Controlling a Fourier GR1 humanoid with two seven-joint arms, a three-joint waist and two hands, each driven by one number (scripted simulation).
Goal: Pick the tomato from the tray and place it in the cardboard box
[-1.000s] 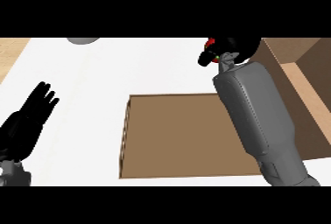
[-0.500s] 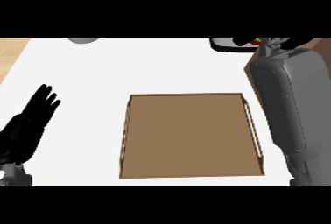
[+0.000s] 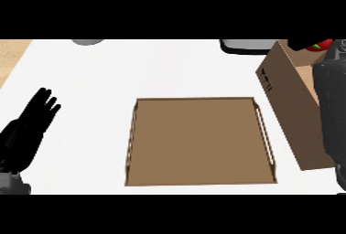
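Starts nearest, at 8 o'clock, with the left robot hand (image 3: 27, 132): straight fingers up, holding nothing, resting well apart from the work. Moves to the centre, where the tray (image 3: 199, 141) lies on the white bench (image 3: 169, 68) with no tomato on it. Finds the cardboard box (image 3: 290, 109) at 3 o'clock, just beside the tray's right rail, its long axis running near to far. Follows the right forearm (image 3: 332, 105) along the box's outer side. Ends at 1 o'clock with the tomato (image 3: 317, 45) at the box's far open end, right against the right robot hand (image 3: 337, 45) on its 9 o'clock side. Cannot tell whether that robot hand is clasped, since most of it is out of view. Judges the right arm far the nearer for the drop.
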